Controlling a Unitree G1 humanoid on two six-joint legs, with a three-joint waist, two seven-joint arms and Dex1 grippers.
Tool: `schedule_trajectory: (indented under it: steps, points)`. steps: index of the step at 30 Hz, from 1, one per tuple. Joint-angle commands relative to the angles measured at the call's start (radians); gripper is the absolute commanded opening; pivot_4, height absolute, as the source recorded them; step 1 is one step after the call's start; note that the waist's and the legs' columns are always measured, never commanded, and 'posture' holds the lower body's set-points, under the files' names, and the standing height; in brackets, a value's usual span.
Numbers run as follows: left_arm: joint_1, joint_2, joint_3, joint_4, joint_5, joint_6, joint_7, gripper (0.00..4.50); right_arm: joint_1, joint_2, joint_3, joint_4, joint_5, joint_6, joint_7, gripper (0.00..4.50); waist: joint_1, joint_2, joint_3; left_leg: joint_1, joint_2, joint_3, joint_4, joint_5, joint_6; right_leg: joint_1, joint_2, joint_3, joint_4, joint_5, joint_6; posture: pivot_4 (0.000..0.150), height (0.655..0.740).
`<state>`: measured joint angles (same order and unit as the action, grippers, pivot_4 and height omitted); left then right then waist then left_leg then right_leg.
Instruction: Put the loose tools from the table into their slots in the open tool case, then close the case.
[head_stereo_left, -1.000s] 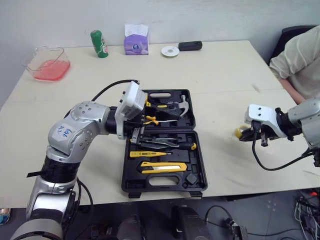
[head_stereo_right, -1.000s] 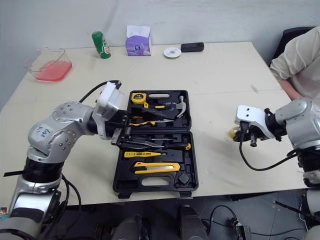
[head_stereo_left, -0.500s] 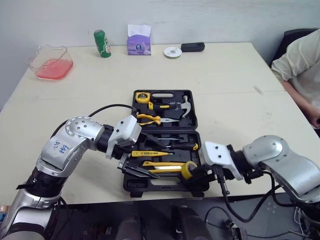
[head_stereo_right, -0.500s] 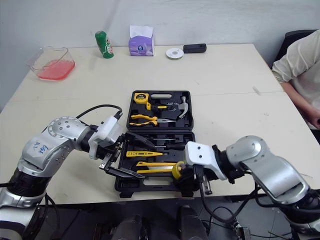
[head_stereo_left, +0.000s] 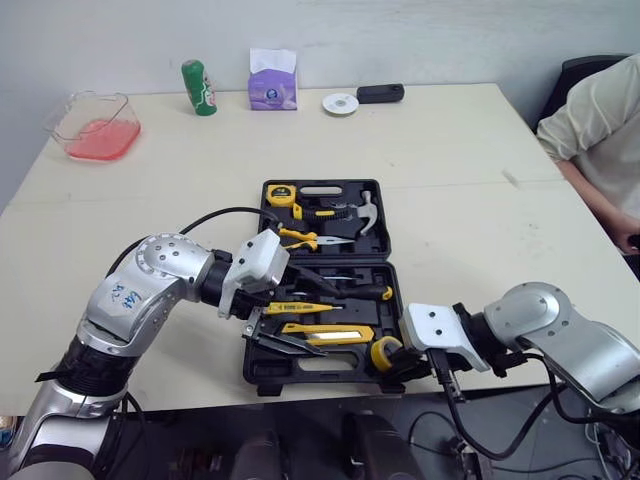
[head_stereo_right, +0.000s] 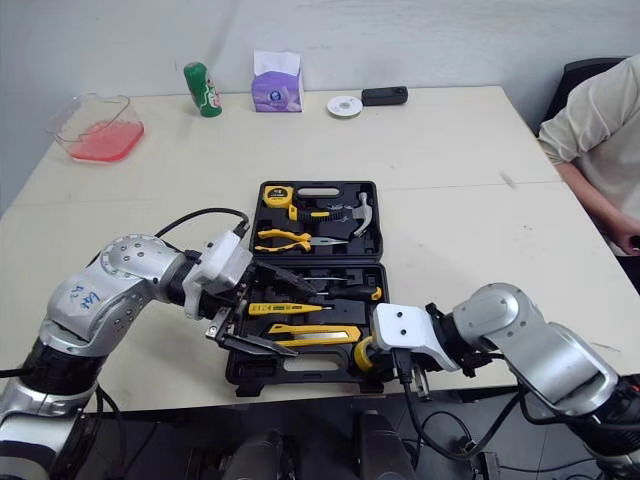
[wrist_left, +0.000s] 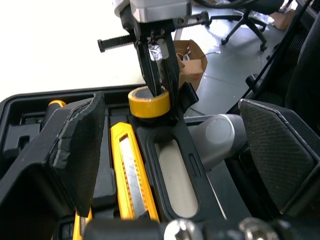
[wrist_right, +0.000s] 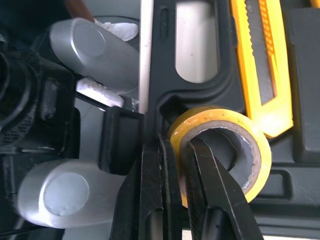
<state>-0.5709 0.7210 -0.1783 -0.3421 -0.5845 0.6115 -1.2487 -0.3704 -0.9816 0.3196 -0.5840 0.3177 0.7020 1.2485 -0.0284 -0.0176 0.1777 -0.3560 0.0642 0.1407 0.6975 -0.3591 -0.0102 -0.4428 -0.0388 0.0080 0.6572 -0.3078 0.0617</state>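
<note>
Pale table (head_stereo_left: 450, 150), open tool case (head_stereo_left: 262, 372) near its robot-side edge: right gripper (wrist_right: 177, 150) pinches the wall of the yellow tape roll (head_stereo_left: 385, 352) at the case's near-right corner, left gripper (head_stereo_left: 330, 325) gapes over its near-left tools; released off-centre, the roll likely perches on the rim

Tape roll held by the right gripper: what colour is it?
Yellow; the tape roll has a grey core. The right wrist view shows it best.

One tool case (head_stereo_left: 340, 259), one tape roll (head_stereo_left: 385, 352), one can (head_stereo_left: 198, 88), one tissue box (head_stereo_left: 272, 80) (purple), one tray (head_stereo_left: 130, 110).
</note>
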Motion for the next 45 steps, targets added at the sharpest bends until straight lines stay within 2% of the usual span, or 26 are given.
schedule_trajectory:
  steps: [1, 3, 4, 5, 6, 9, 11, 14, 16, 17, 18, 20, 30, 36, 39, 45]
  points:
    - [-0.014, 0.005, 0.018, -0.032, -0.019, 0.003, -0.003, 4.5, 0.004, -0.036, -0.057, -0.057, 0.096, 0.05, 0.043, 1.27, 0.001, 0.0, 0.0, 0.0, 0.0, 0.0, 0.0, 0.0, 0.0, 0.0, 0.0, 0.0, 0.0, 0.0, 0.0, 0.15, 0.74]
    - [-0.019, 0.005, 0.019, -0.026, -0.02, 0.004, -0.007, 4.5, 0.012, -0.057, -0.119, -0.09, 0.165, 0.061, 0.071, 2.31, 0.001, 0.0, 0.0, 0.0, 0.001, 0.0, 0.0, 0.0, 0.0, 0.0, 0.0, 0.0, 0.0, 0.0, 0.0, 0.15, 0.74]
    - [-0.02, 0.006, 0.02, -0.023, -0.02, 0.004, -0.008, 4.5, 0.013, -0.061, -0.135, -0.095, 0.182, 0.06, 0.072, 2.66, 0.001, 0.0, 0.0, 0.0, 0.001, 0.0, 0.0, 0.0, 0.0, 0.0, 0.0, 0.0, 0.0, 0.0, 0.0, 0.15, 0.74]
    - [-0.022, 0.005, 0.02, -0.02, -0.019, 0.003, -0.01, 4.5, 0.011, -0.063, -0.147, -0.094, 0.194, 0.064, 0.068, 3.27, 0.001, -0.001, 0.001, 0.0, 0.001, 0.0, 0.0, 0.0, 0.0, 0.0, -0.001, 0.0, 0.0, 0.0, 0.0, 0.15, 0.74]
    - [-0.02, 0.006, 0.021, -0.02, -0.019, 0.001, -0.012, 4.5, 0.01, -0.064, -0.154, -0.096, 0.203, 0.069, 0.062, 3.59, 0.001, -0.001, 0.0, 0.0, 0.001, 0.0, 0.0, 0.0, 0.0, 0.0, 0.0, 0.0, 0.0, 0.0, 0.0, 0.15, 0.74]
    - [-0.026, -0.006, 0.011, -0.004, -0.008, -0.012, -0.017, 4.5, 0.007, -0.034, -0.184, -0.046, 0.204, 0.036, 0.028, 3.59, 0.001, -0.001, 0.001, 0.0, 0.001, 0.0, 0.0, 0.0, 0.0, 0.0, -0.001, 0.0, 0.0, 0.0, 0.0, 0.15, 0.74]
    - [-0.03, -0.017, 0.002, -0.001, -0.002, -0.018, -0.018, 4.5, 0.051, 0.051, -0.205, 0.006, 0.19, -0.065, -0.024, 3.59, 0.002, -0.002, 0.0, 0.0, 0.0, 0.0, 0.0, 0.0, 0.0, 0.0, 0.0, 0.0, 0.0, 0.0, 0.0, 0.15, 0.74]
    - [-0.026, -0.018, 0.001, 0.001, 0.001, -0.024, -0.025, 4.5, 0.159, 0.164, -0.227, 0.039, 0.172, -0.216, -0.065, 2.78, 0.003, -0.004, 0.0, 0.0, -0.001, 0.0, 0.0, 0.0, -0.001, 0.0, 0.001, 0.0, 0.0, 0.0, 0.0, 0.15, 0.74]
    - [-0.025, -0.015, 0.002, 0.004, 0.004, -0.03, -0.031, 4.5, 0.213, 0.187, -0.22, 0.047, 0.151, -0.263, -0.072, 1.8, 0.003, -0.004, 0.0, -0.001, 0.0, 0.0, 0.0, 0.0, -0.001, 0.0, 0.001, 0.0, 0.0, 0.0, 0.0, 0.15, 0.74]
    - [-0.026, -0.015, 0.002, 0.006, 0.005, -0.031, -0.033, 4.5, 0.236, 0.199, -0.217, 0.053, 0.148, -0.276, -0.081, 1.45, 0.003, -0.004, 0.0, -0.001, 0.0, 0.0, 0.0, 0.0, -0.001, 0.0, 0.001, 0.0, 0.0, 0.0, 0.0, 0.15, 0.74]
    - [-0.027, -0.014, 0.002, 0.009, 0.006, -0.032, -0.034, 4.5, 0.251, 0.209, -0.213, 0.064, 0.143, -0.288, -0.088, 0.66, 0.002, -0.004, 0.0, 0.0, 0.0, 0.0, 0.0, 0.0, -0.001, 0.0, 0.001, 0.0, 0.0, 0.0, 0.0, 0.15, 0.74]
    - [-0.03, -0.013, 0.003, 0.011, 0.009, -0.035, -0.037, 4.5, 0.279, 0.22, -0.205, 0.103, 0.113, -0.335, -0.095, 0.04, 0.001, -0.004, 0.0, 0.001, 0.0, 0.002, 0.001, 0.0, 0.0, 0.0, 0.001, 0.001, 0.001, 0.001, 0.002, 0.15, 0.74]
    - [-0.045, -0.004, 0.005, 0.024, 0.013, -0.033, -0.04, 4.5, 0.354, 0.271, -0.177, 0.329, -0.005, -0.578, -0.103, 0.04, 0.002, -0.004, 0.0, 0.003, 0.0, 0.003, 0.001, 0.0, 0.0, 0.002, 0.007, 0.005, 0.001, 0.001, 0.002, 0.15, 0.74]
    - [-0.059, -0.014, 0.002, 0.045, 0.036, -0.055, -0.036, 4.5, 0.381, 0.249, -0.209, 0.492, -0.035, -0.698, -0.095, 0.04, 0.004, -0.006, -0.001, 0.006, 0.0, 0.003, 0.001, 0.0, -0.001, 0.006, 0.008, 0.006, -0.001, 0.001, 0.002, 0.15, 0.74]
    - [-0.058, -0.023, -0.002, 0.044, 0.04, -0.056, -0.031, 4.5, 0.396, 0.241, -0.21, 0.426, 0.008, -0.683, -0.086, 0.04, 0.01, -0.007, -0.002, 0.017, 0.001, 0.002, -0.001, -0.002, 0.001, 0.019, 0.008, 0.005, -0.005, 0.001, 0.002, 0.15, 0.74]
    - [-0.059, -0.043, -0.008, 0.048, 0.044, -0.06, -0.026, 4.5, 0.374, 0.284, -0.169, 0.356, 0.031, -0.627, -0.113, 0.04, 0.013, -0.009, -0.003, 0.019, 0.003, 0.003, -0.001, -0.004, 0.002, 0.021, 0.007, 0.007, -0.006, 0.001, 0.002, 0.15, 0.74]
